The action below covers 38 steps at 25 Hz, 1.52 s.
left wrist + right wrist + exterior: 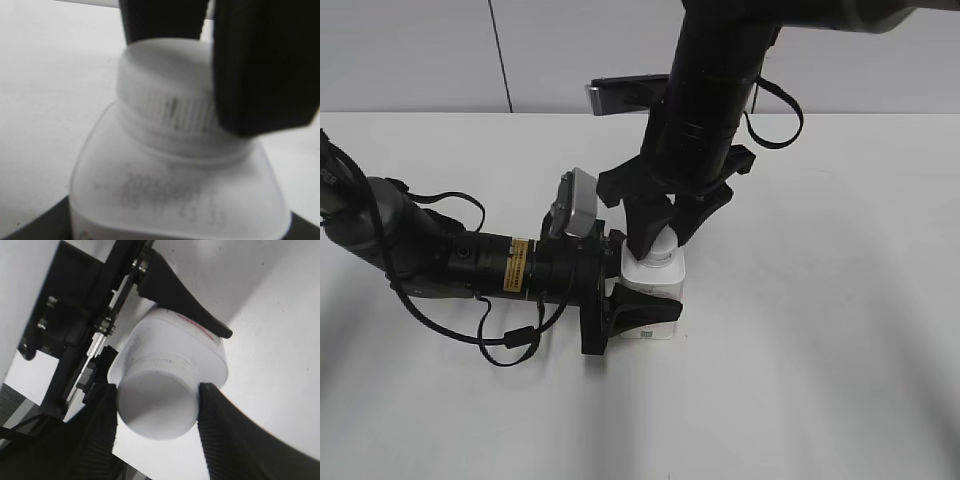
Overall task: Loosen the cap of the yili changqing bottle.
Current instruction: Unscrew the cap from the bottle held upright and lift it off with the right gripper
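The yili changqing bottle (655, 300) stands upright on the white table, a squat white bottle with red print (197, 330) on its upper body. My left gripper (620, 300) comes in from the left and has its fingers around the bottle's body (175, 195). My right gripper (660, 245) comes down from above and is shut on the white cap (662, 250). In the right wrist view the two black fingers (157, 405) press on both sides of the cap (155, 407). In the left wrist view the ribbed cap (167, 80) sits on the neck with the right arm's fingers around it.
The white table (820, 350) stretches around the bottle. A dark flat camera sits on the right arm's wrist. The left arm's cable (510, 345) loops over the table on the left.
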Each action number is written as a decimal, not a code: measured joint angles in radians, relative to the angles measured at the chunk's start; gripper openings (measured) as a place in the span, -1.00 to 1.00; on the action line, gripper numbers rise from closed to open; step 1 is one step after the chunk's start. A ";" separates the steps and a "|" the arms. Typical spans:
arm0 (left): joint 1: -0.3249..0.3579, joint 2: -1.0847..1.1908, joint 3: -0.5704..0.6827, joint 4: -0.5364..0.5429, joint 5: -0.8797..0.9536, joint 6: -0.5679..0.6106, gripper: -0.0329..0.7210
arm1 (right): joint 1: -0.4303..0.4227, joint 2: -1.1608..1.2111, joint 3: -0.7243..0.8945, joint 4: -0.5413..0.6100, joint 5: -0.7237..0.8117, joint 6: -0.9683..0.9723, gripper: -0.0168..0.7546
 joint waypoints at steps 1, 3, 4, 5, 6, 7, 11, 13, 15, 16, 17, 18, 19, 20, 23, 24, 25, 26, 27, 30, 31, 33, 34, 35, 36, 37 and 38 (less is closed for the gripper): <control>0.000 0.000 0.000 0.000 0.000 0.000 0.20 | 0.000 0.000 0.000 -0.001 0.000 -0.014 0.07; 0.000 0.000 0.000 0.000 0.000 0.000 0.20 | 0.000 0.000 0.000 -0.003 0.000 -0.049 0.07; 0.000 0.000 0.000 0.000 0.000 0.000 0.20 | 0.000 0.000 0.000 -0.003 0.000 -0.067 0.07; 0.000 0.000 0.000 0.000 0.000 0.000 0.20 | 0.000 0.000 0.000 -0.004 0.000 -0.088 0.07; 0.000 0.000 0.000 0.000 0.000 0.000 0.20 | 0.000 0.000 0.000 -0.004 0.000 -0.111 0.07; 0.000 0.000 0.000 0.000 0.000 0.000 0.20 | 0.000 0.000 0.000 -0.005 0.000 -0.136 0.07; 0.000 0.000 0.000 0.000 0.000 0.000 0.19 | 0.000 0.000 0.000 -0.006 -0.001 -0.241 0.07; 0.000 0.000 0.000 0.000 0.000 0.000 0.19 | 0.000 0.000 0.000 -0.006 -0.001 -0.299 0.07; 0.000 0.000 0.000 0.000 0.000 0.000 0.19 | 0.000 0.000 0.000 -0.004 -0.001 -0.352 0.07; 0.000 0.000 0.000 0.000 0.000 0.000 0.19 | 0.000 0.000 0.000 -0.004 -0.001 -0.380 0.07; 0.000 0.000 0.000 0.001 0.000 0.000 0.18 | 0.000 0.000 0.000 -0.004 -0.001 -0.405 0.07; 0.000 0.000 0.000 0.001 0.000 0.000 0.18 | 0.000 0.000 0.000 -0.004 -0.001 -0.427 0.07; 0.000 0.000 0.000 0.001 0.000 0.000 0.18 | 0.000 0.000 0.000 -0.004 -0.001 -0.452 0.07; 0.000 0.000 0.000 0.001 0.000 0.000 0.18 | 0.000 0.000 0.000 -0.004 -0.001 -0.477 0.07; 0.000 0.000 0.000 0.002 0.000 0.001 0.18 | 0.000 0.000 0.000 -0.004 -0.001 -0.560 0.07; 0.000 0.000 0.000 0.003 0.000 0.002 0.18 | 0.000 0.000 0.000 -0.004 -0.001 -0.589 0.07; 0.000 0.000 0.000 0.003 0.000 0.002 0.17 | 0.000 0.000 0.000 -0.004 -0.001 -0.614 0.07; 0.000 0.000 0.000 0.003 0.000 0.002 0.17 | 0.000 0.000 0.000 -0.004 -0.001 -0.643 0.07; 0.000 0.000 0.000 0.003 0.000 0.004 0.17 | 0.000 0.000 0.000 -0.004 -0.001 -0.669 0.07; 0.000 0.000 0.000 0.004 0.000 0.005 0.17 | 0.000 0.000 0.000 -0.004 -0.001 -0.729 0.07; 0.000 0.000 0.000 0.004 0.000 0.005 0.17 | 0.000 0.000 0.000 -0.004 -0.001 -0.750 0.07; 0.000 0.000 0.000 0.004 0.000 0.005 0.17 | 0.000 0.000 0.000 -0.004 -0.001 -0.790 0.07; 0.000 0.000 0.000 0.005 0.000 0.005 0.17 | 0.000 0.000 0.000 -0.004 -0.001 -0.815 0.07; 0.000 0.000 0.000 0.005 0.000 0.005 0.17 | 0.000 0.000 0.000 -0.004 -0.001 -0.843 0.06; 0.000 0.000 0.000 0.005 0.000 0.006 0.17 | 0.000 0.000 0.000 -0.004 -0.002 -0.869 0.06; 0.000 0.000 0.000 0.006 0.000 0.007 0.17 | 0.000 0.000 0.000 -0.004 -0.002 -0.901 0.06; 0.000 0.000 0.000 0.006 0.000 0.007 0.17 | 0.000 0.000 0.000 -0.004 -0.002 -0.936 0.06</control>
